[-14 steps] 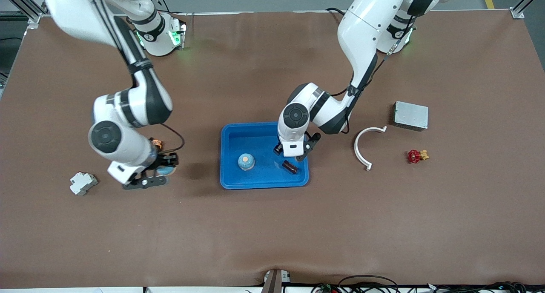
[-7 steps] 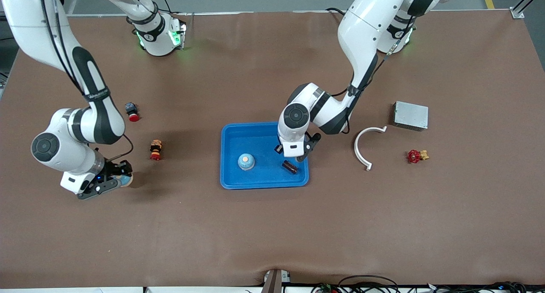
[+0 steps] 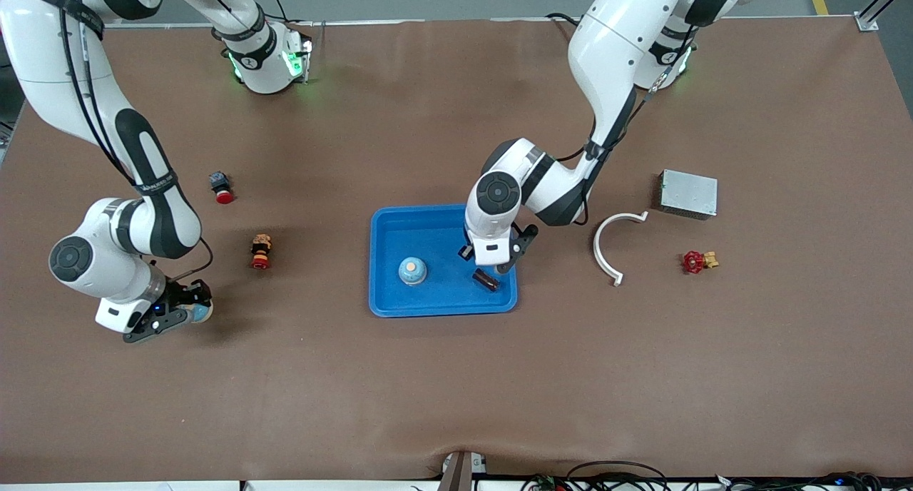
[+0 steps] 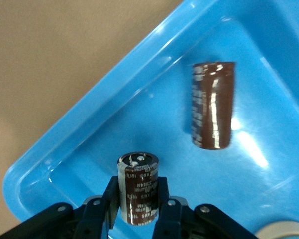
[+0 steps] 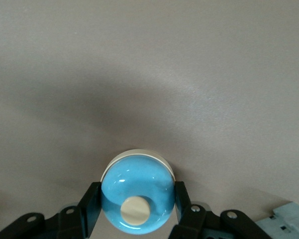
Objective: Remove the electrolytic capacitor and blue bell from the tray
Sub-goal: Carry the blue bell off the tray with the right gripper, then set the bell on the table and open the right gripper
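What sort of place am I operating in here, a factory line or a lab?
Most likely a robot lab bench set up with industrial parts: a brown mat-covered table, framing posts at its corners, a blue tray holding a bell and capacitor, and a metal box.

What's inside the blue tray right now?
In the blue plastic tray: a blue dome bell with a cream button and a brown cylindrical capacitor lying flat. The left claw holds a second brown capacitor over it. The tray floor under the left arm is hidden.
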Motion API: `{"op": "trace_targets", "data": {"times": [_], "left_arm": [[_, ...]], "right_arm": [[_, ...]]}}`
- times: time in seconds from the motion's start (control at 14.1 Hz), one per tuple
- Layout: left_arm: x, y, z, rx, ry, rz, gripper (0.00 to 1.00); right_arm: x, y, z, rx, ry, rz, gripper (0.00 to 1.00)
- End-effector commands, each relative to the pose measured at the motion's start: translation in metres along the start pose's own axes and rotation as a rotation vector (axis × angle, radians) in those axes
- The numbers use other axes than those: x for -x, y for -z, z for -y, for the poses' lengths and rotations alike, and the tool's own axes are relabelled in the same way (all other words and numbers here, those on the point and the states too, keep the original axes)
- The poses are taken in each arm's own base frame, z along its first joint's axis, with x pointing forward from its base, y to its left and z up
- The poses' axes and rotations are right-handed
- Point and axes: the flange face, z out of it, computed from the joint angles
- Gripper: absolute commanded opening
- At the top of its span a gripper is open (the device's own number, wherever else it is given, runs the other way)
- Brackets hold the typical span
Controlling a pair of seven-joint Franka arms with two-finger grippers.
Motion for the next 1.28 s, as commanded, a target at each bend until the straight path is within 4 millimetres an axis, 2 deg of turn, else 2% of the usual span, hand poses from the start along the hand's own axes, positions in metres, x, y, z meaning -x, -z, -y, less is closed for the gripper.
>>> {"op": "trace_targets", "data": {"times": [0.0, 0.14, 0.28, 0.35, 0.43, 0.5, 0.64, 0.71, 0.92, 1.14, 1.21], "left_arm": [[-0.003, 0.044, 0.002, -0.002, 0.010, -0.012, 0.00], [-0.007, 0.081, 0.012, -0.042, -0.016, -0.010, 0.00], [-0.019, 0.104, 0.023, -0.087, -0.070, 0.003, 0.00], [-0.026, 0.112, 0.030, -0.102, -0.095, 0.005, 0.00], [-0.031, 0.119, 0.037, -0.111, -0.119, 0.013, 0.00], [-0.039, 0.127, 0.045, -0.118, -0.141, 0.028, 0.00], [-0.051, 0.142, 0.064, -0.155, -0.206, 0.044, 0.00], [-0.062, 0.145, 0.075, -0.177, -0.237, 0.053, 0.00], [-0.097, 0.159, 0.110, -0.189, -0.345, 0.069, 0.00], [-0.144, 0.177, 0.134, -0.173, -0.413, 0.084, 0.00], [-0.158, 0.181, 0.142, -0.174, -0.443, 0.092, 0.00]], "right_arm": [[0.004, -0.026, -0.019, -0.011, -0.015, 0.002, 1.00], [0.007, -0.022, -0.024, -0.010, -0.020, 0.001, 1.00], [0.003, -0.010, -0.020, -0.017, -0.015, 0.009, 1.00], [0.001, 0.012, -0.018, -0.025, -0.017, 0.023, 1.00], [-0.004, 0.035, -0.007, -0.044, -0.041, 0.046, 1.00], [-0.011, 0.061, 0.009, -0.064, -0.096, 0.076, 1.00], [-0.027, 0.112, 0.054, -0.089, -0.183, 0.117, 1.00], [-0.032, 0.126, 0.073, -0.092, -0.231, 0.135, 1.00], [-0.047, 0.141, 0.136, -0.134, -0.357, 0.153, 1.00], [-0.063, 0.138, 0.207, -0.135, -0.489, 0.164, 1.00], [-0.067, 0.134, 0.237, -0.126, -0.519, 0.152, 1.00]]}}
